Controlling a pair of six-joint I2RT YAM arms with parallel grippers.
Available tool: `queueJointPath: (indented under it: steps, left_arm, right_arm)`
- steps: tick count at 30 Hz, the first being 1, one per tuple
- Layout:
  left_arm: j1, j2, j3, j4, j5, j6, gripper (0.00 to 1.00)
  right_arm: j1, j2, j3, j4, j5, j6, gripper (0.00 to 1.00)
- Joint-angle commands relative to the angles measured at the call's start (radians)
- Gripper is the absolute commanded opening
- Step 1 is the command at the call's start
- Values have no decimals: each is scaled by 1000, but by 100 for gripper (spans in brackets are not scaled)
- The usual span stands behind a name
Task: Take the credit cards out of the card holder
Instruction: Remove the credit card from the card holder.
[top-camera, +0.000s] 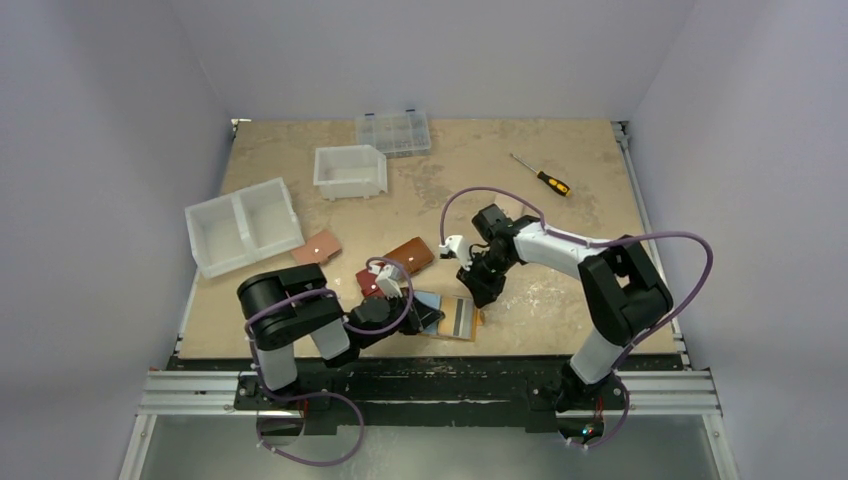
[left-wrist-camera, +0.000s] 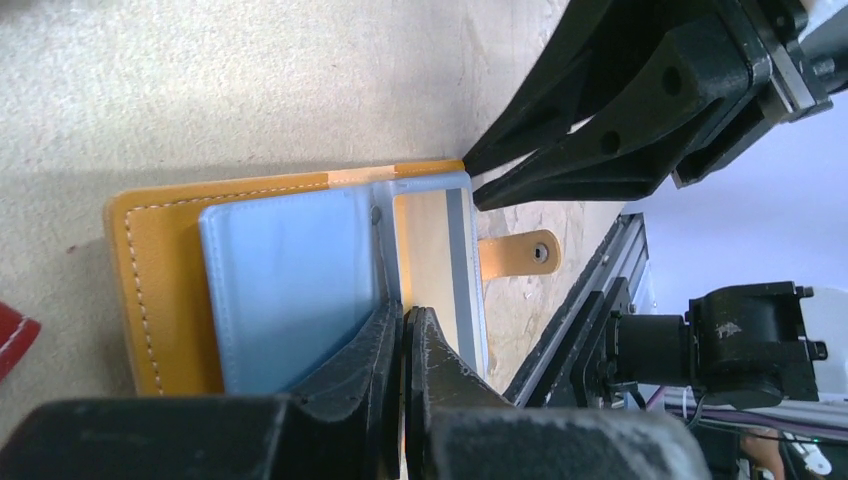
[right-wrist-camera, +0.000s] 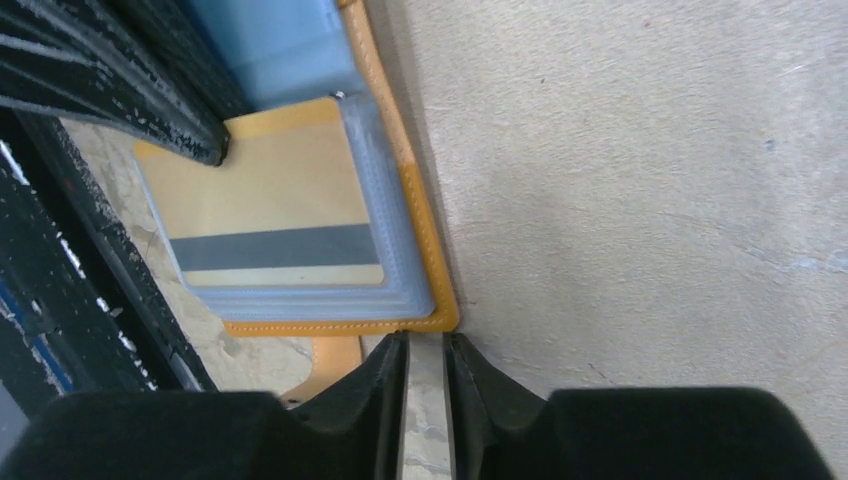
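Plywood counter (top-camera: 480, 190), card holder (left-wrist-camera: 160, 290) open. Left pincer (left-wrist-camera: 403, 312) pressed together at its fold, right pincer (right-wrist-camera: 427, 340) barely spread. Unpinned, it could drag.

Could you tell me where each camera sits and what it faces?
Top external: above, behind the bases, looking down at the table; both arms show.
Left wrist: on the left arm, facing the card holder; left gripper, right gripper show.
Right wrist: on the right arm, facing the holder's corner; own fingers show.
Shared: the striped card.

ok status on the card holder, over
left jaws shut over open mustard-yellow leather card holder. right jaws barely apart, empty, at its corner. yellow dark-striped card, light blue card in sleeves.
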Motion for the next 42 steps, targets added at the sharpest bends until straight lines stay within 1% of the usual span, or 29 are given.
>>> queueJointPath:
  steps: [1, 4, 7, 9, 10, 12, 14, 20, 22, 27, 36, 39, 41, 42]
  left_arm:
    - [3, -2, 3, 70, 44, 94, 0]
    - [-8, -90, 21, -47, 9, 210, 0]
    - [-63, -218, 57, -205, -71, 382, 0]
    - [-107, -289, 105, -353, -137, 497, 0]
    - [-122, -311, 122, -397, -154, 548, 0]
    - [-138, -337, 126, -407, -164, 638, 0]
    - [-139, -356, 113, -385, -168, 681, 0]
    - [-146, -407, 85, -357, -142, 771, 0]
    - [-152, -415, 83, -349, -123, 794, 0]
    - [-173, -423, 85, -316, -64, 843, 0]
    - [-193, -445, 81, -312, -36, 882, 0]
    - [-195, -451, 77, -298, -43, 887, 0]
    - [-195, -459, 66, -278, -48, 887, 0]
    - [-195, -462, 60, -263, -50, 887, 0]
  right_arm:
    - [-12, -75, -2, -3, -74, -43, 31]
    - [-20, -170, -7, -29, -163, -97, 45]
    - [-28, -253, -29, -16, -202, -130, 63]
    - [-29, -283, -43, -8, -219, -154, 69]
    - [-29, -289, -48, -8, -229, -166, 71]
    - [-29, -295, -55, -13, -245, -200, 73]
    - [-28, -308, -69, -7, -256, -237, 74]
    - [-39, -422, -164, 4, -322, -435, 77]
    - [-41, -430, -184, -7, -332, -487, 77]
    - [-42, -389, -180, 8, -311, -471, 77]
    - [-44, -385, -182, -7, -319, -491, 75]
    - [-44, -361, -182, -34, -331, -520, 71]
    - [-44, -346, -178, -44, -335, -530, 67]
    - [-44, -338, -175, -50, -340, -538, 63]
